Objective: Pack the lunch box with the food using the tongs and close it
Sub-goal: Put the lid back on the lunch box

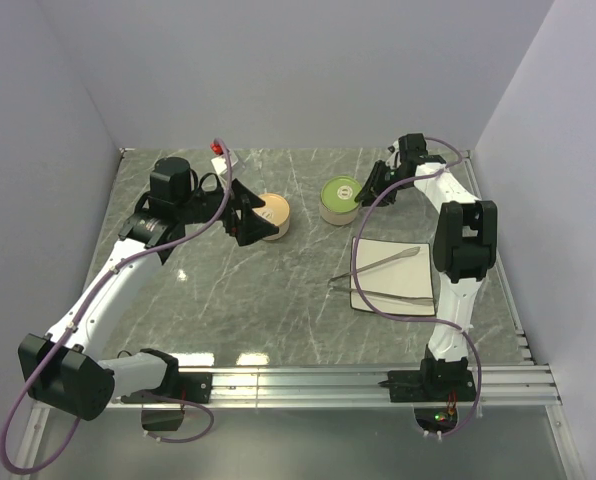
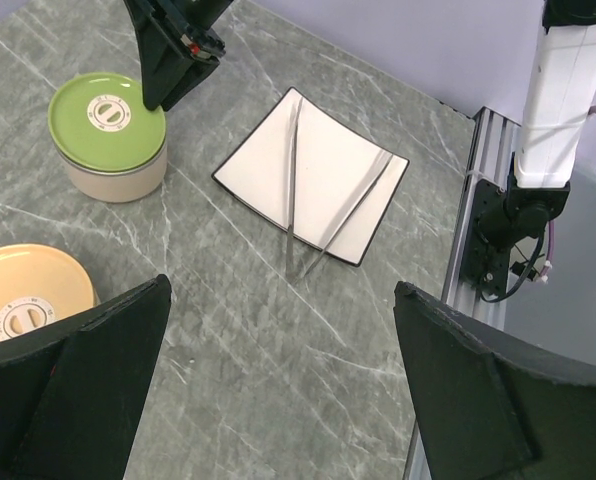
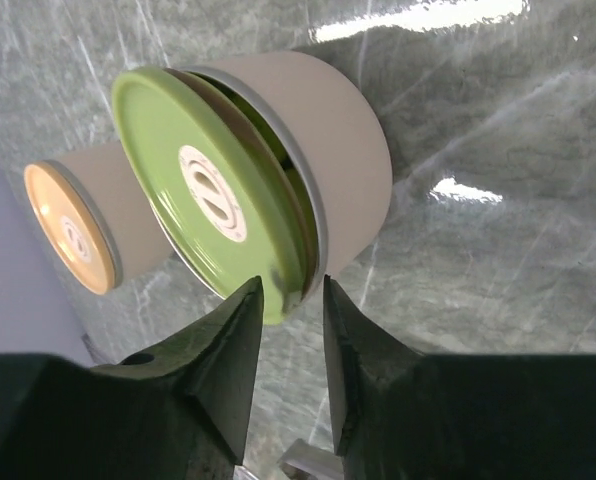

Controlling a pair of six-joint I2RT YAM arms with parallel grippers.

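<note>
Over marble tabletop (image 1: 278, 290), noting right claw (image 3: 293, 290) narrowly parted around rim of tilted green lid (image 3: 208, 190); watching left claw (image 2: 283, 288) gaping wide beside orange-lidded tin (image 2: 28, 300).

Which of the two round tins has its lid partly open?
The tin with the green lid: its lid tilts away from the rim, by the right hand. The tin with the orange lid is closed flat.
</note>
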